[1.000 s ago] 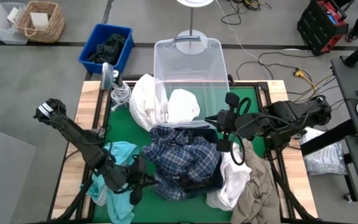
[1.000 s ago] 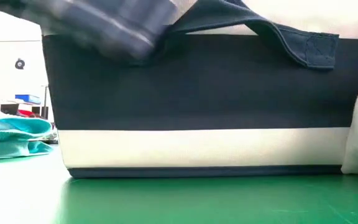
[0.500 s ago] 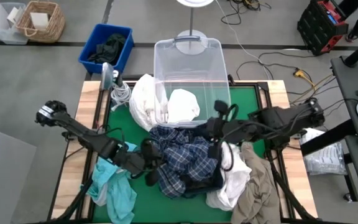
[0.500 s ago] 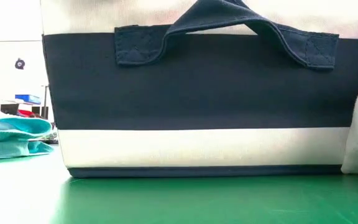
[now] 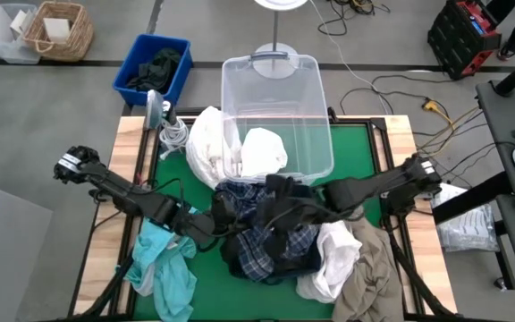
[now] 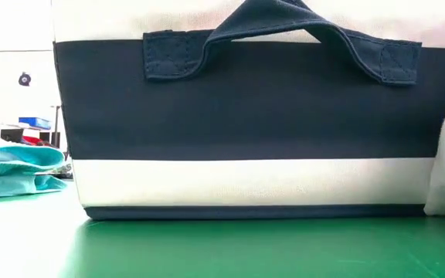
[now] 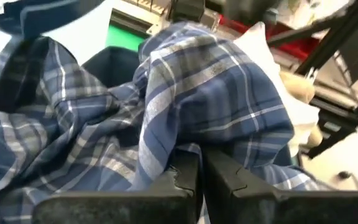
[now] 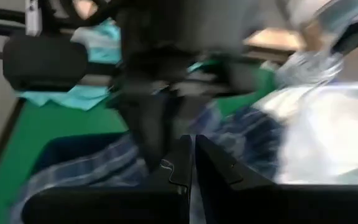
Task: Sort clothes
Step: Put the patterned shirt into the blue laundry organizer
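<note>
Plaid shirt (image 5: 271, 237), surface centre: left gripper (image 7: 199, 177) pinched closed at nine o'clock; right gripper (image 8: 191, 163) closed at three, apparently for lifting.

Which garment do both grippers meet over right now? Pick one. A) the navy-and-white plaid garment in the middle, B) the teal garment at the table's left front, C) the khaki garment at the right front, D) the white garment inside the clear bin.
A: in the high view the left gripper and right gripper both sit on the plaid garment, which also fills the left wrist view.
</note>
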`<state>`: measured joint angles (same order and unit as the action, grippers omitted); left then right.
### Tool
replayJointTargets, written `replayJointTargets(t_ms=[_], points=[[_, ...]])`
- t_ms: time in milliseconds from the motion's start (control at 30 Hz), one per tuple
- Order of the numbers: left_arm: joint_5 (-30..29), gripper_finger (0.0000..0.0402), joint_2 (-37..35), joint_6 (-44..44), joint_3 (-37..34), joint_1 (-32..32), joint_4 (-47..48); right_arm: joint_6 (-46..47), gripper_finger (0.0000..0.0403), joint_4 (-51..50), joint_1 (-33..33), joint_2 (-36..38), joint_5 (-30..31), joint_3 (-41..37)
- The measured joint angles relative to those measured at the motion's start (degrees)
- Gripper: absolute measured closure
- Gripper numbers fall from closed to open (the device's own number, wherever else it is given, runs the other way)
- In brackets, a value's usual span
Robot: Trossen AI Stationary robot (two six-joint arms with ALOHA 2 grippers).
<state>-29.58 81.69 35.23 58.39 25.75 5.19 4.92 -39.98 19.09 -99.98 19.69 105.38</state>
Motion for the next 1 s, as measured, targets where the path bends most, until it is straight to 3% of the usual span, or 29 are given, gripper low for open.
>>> replayJointTargets(t_ms=[167, 367, 500, 800, 1000], points=[[-1.3, 0.0401, 0.0, 6.5, 0.0, 0.0, 0.4, 6.0, 0.039, -0.5, 0.0, -2.7, -6.7, -0.1], [-1.1, 0.0401, -0.1, 7.6, 2.5, 0.0, 4.2, 9.6, 0.039, -4.4, 0.0, -5.3, -8.3, -0.1], [1.2, 0.0401, -0.2, 7.9, 8.7, 0.1, 18.5, 10.5, 0.039, -10.0, 0.1, -8.2, -8.7, -0.1], [5.0, 0.0401, -0.2, 7.0, 23.8, 1.0, 53.1, 12.1, 0.039, -10.9, 0.0, -11.9, -11.1, -0.2], [4.4, 0.0401, -0.8, 8.4, 25.6, 3.9, 67.0, 13.6, 0.0391, -12.2, 0.0, -12.4, -12.5, -1.1]])
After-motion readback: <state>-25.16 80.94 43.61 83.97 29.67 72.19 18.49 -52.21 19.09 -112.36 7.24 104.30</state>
